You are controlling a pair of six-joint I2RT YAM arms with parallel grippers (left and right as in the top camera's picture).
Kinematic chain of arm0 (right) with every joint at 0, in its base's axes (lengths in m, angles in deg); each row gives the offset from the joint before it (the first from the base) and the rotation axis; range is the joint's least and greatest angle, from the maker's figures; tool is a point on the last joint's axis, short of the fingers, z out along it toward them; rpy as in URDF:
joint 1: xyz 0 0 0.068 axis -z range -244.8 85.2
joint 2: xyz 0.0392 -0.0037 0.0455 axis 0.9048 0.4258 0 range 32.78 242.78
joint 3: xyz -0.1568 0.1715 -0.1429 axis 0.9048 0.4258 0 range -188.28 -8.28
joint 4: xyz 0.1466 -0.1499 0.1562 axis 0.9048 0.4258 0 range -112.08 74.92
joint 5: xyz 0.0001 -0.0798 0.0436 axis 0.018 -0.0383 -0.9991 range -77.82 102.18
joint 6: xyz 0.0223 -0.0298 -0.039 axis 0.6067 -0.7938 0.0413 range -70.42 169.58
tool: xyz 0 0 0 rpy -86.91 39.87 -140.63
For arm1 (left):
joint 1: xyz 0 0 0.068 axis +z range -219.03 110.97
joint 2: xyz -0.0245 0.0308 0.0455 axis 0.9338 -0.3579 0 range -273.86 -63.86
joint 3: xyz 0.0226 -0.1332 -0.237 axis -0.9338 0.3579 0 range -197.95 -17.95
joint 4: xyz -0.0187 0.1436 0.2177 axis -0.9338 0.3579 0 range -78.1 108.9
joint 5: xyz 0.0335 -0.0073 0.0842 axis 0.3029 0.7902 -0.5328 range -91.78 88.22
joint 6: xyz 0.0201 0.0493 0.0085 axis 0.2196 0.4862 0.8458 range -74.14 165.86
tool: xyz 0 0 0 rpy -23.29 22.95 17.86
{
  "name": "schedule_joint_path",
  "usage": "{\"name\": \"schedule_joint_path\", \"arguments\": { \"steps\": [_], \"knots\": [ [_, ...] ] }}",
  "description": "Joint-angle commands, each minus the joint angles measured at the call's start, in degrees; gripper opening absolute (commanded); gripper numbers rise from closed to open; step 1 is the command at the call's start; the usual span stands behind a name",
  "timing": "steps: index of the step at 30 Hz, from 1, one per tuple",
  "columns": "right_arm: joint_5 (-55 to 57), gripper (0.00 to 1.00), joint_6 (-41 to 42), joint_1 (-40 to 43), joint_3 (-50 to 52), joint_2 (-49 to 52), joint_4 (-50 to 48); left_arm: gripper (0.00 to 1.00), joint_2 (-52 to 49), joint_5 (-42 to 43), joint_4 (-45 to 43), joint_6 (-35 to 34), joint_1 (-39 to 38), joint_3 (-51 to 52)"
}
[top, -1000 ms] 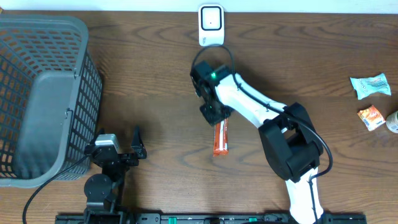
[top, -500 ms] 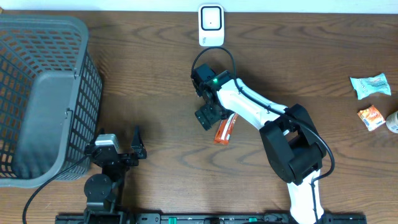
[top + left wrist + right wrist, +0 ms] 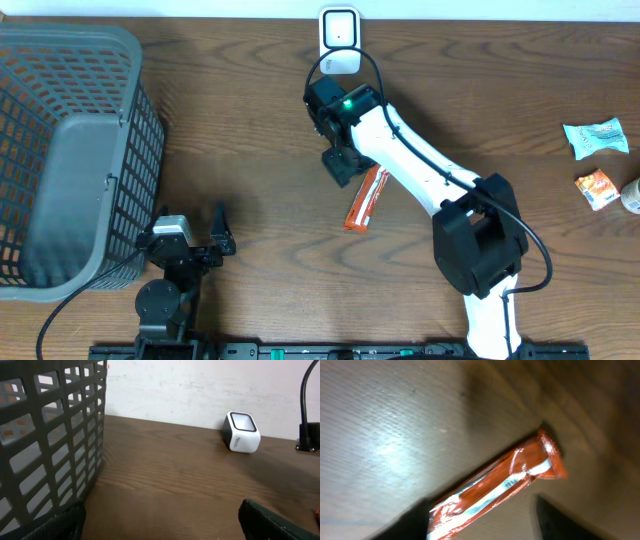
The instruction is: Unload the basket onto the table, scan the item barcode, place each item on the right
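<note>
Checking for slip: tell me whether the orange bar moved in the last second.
Yes. The orange bar tilted, its upper end swinging right and nearer the scanner.

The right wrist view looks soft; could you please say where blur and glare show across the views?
Right wrist: soft throughout, white glints on the orange snack bar, a pale glare patch on the table. Left wrist: barcode scanner sharp, its own fingers dark blurs. Overhead: sharp and evenly lit.

Overhead looks straight down; left wrist, low, shares the scanner [image 3: 339,40] with it; right wrist, close, shares the orange bar [image 3: 362,203]
</note>
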Motion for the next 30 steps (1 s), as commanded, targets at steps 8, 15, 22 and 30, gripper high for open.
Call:
{"name": "schedule_joint_path", "arguments": {
  "steps": [8, 15, 22, 30],
  "knots": [
    [1.6, 0.26, -2.4, 3.93, 10.34, -0.7, -6.47, 0.98, 0.28, -0.35, 0.98, -0.11, 0.22, 1.73],
    [1.4, 0.22, -2.86, 3.87, 13.29, -0.7, -10.05, 0.98, 0.28, -0.35, 0.98, -0.09, 0.22, 1.73],
    [1.73, 0.24, -2.89, 3.96, 17.38, -0.7, -13.42, 0.98, 0.28, -0.35, 0.98, -0.11, 0.22, 1.73],
    [6.43, 0.99, -2.89, 3.89, 17.25, -0.7, -15.26, 0.98, 0.28, -0.35, 0.98, -0.11, 0.22, 1.73]
  ]
}}
